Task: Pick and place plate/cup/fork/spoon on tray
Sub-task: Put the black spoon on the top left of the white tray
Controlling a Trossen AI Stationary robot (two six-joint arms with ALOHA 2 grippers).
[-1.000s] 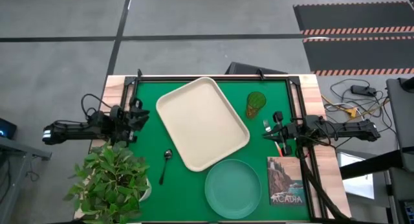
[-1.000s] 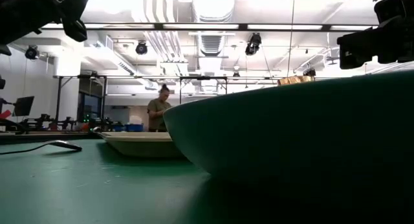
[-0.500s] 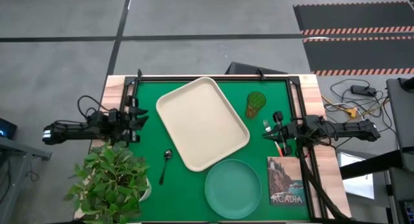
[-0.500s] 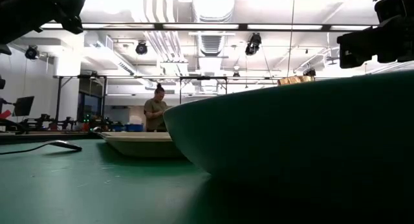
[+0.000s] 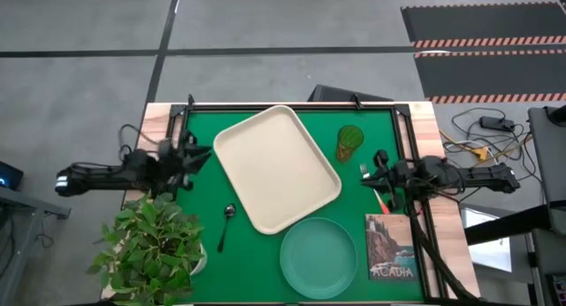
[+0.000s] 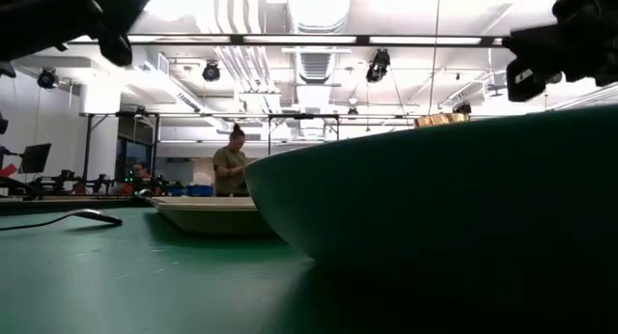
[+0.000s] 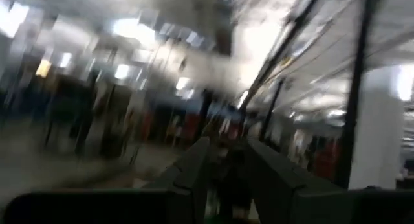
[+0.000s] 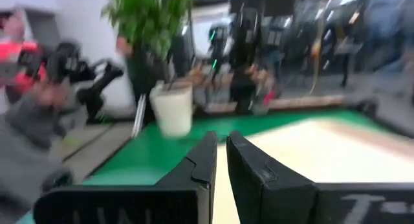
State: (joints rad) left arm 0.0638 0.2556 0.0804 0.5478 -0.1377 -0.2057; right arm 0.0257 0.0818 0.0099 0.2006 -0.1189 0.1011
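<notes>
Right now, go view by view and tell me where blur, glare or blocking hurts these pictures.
High view: sharp and evenly lit, tray and spoon clear. Low view: the plate looms dark and close, blocking much of the table; ceiling lights glare overhead. Left wrist view: heavily smeared, only its fingers readable. Right wrist view: softer blur, plant pot still recognisable.

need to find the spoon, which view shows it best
The high view: the spoon lies whole on the green mat between the tray and the potted plant. The low view shows only a thin side-on sliver; neither wrist view shows it.
</notes>
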